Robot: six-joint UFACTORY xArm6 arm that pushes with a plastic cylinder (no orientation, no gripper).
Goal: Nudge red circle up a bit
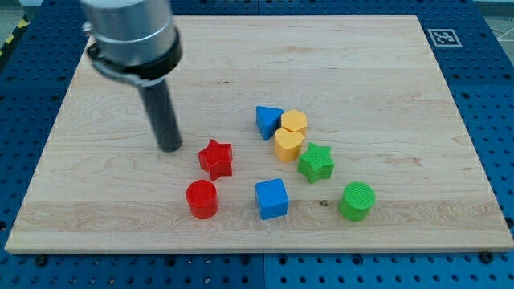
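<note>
Red circle (pixel 201 198) sits low on the wooden tabletop (pixel 401 96), left of centre in the view and near the bottom edge, resting flat and apart from its neighbours. Just above it and slightly to the view's right stands the red star (pixel 216 158), with a narrow gap between the two. My tip (pixel 170 148) is planted on the board to the view's left of the red star, above and to the left of the red circle, touching neither (the rod rises from there to a grey cylindrical mount at the view's top left). No claw is carried on this arm, so none can be reported as released or clenched. A blue cube (pixel 271 198) lies to the view's right of the red circle, at about the same height in the view. Farther right, a green circle (pixel 356 201) stands alone toward the bottom right. Above the cube a cluster runs diagonally: a blue triangle (pixel 268 122) at the upper left, a yellow hexagon (pixel 294 121) just beside it, a yellow heart (pixel 288 144) directly below the hexagon and touching it, and a green star (pixel 316 162) pressed against the heart's lower right. A black-and-white marker tag (pixel 443 37) lies on the blue surface just outside the board's top right corner.
</note>
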